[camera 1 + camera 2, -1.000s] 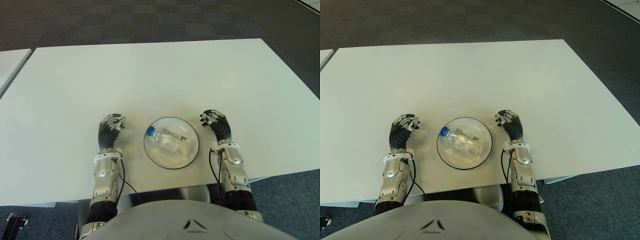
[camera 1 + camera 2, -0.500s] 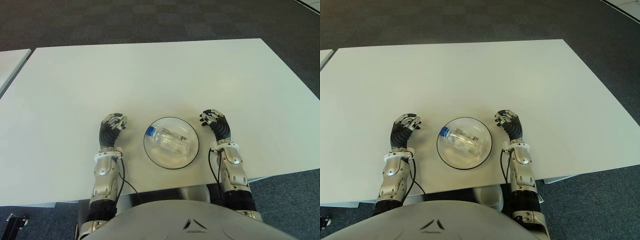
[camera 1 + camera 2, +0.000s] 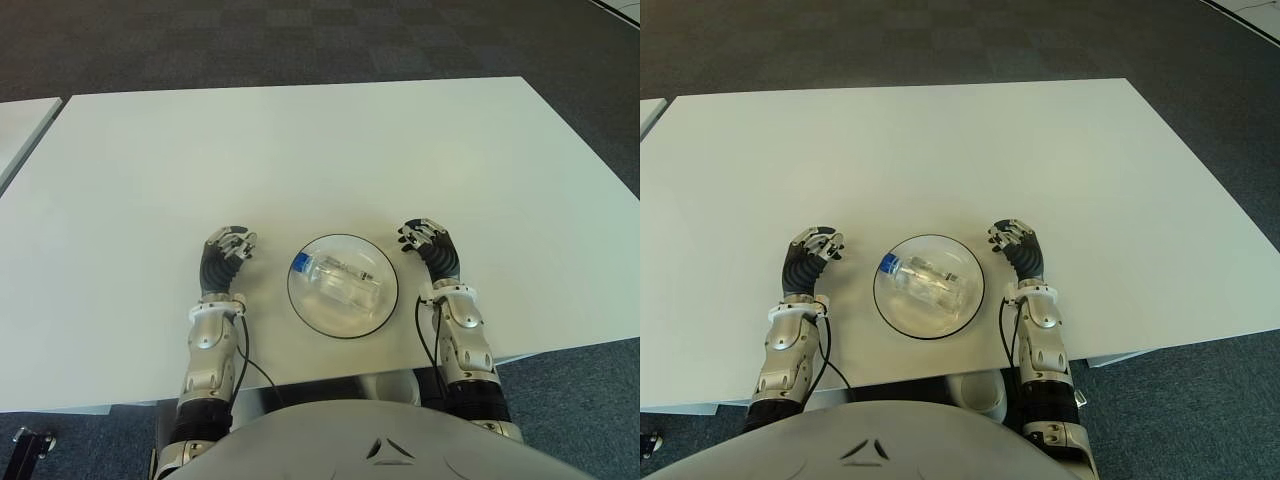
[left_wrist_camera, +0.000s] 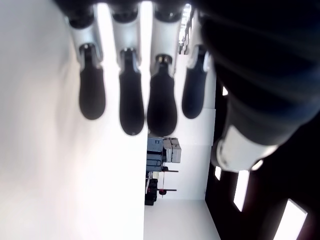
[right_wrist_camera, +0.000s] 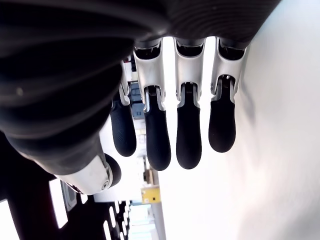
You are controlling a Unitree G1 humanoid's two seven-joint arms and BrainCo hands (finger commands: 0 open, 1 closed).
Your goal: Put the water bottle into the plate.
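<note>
A clear water bottle [image 3: 337,279] with a blue cap lies on its side inside the round glass plate [image 3: 306,307], near the table's front edge. My left hand [image 3: 225,251] shows just left of the plate, fingers relaxed and holding nothing; its wrist view shows the fingers [image 4: 131,95] extended over bare table. My right hand [image 3: 430,243] shows just right of the plate, also relaxed and empty, with its fingers [image 5: 187,130] stretched out in its wrist view. Neither hand touches the plate or the bottle.
The white table [image 3: 300,150] stretches far ahead of both hands. A second white table's corner [image 3: 20,125] shows at the far left. Dark carpet [image 3: 300,40] lies beyond the table's far edge.
My left hand has edged slightly forward and to the right. The right hand, bottle and plate have hardly moved.
</note>
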